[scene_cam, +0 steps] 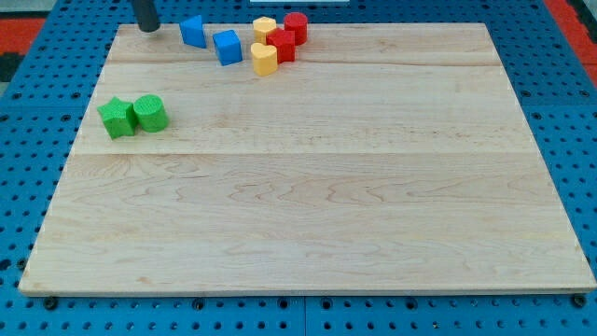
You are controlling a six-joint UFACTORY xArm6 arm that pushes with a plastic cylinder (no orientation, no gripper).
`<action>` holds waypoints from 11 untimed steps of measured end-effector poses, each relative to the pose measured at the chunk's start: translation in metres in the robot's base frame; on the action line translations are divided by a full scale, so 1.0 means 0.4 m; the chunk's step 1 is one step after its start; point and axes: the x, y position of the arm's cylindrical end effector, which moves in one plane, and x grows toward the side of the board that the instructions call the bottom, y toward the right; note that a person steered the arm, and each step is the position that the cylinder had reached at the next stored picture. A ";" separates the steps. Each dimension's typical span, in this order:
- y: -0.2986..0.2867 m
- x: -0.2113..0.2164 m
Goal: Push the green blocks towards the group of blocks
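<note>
Two green blocks sit together at the view's left: a star-like green block (117, 118) and a green cylinder (150, 113) touching its right side. The group lies at the view's top: two blue blocks (193, 31) (227, 47), two yellow blocks (264, 28) (265, 59), a red block (283, 45) and a red cylinder (296, 26). My tip (147, 28) is at the view's top left, well above the green blocks and left of the blue blocks, touching nothing.
The wooden board (308, 187) rests on a blue pegboard table (28, 112). A red strip shows at the view's top corners.
</note>
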 end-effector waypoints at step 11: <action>0.151 0.549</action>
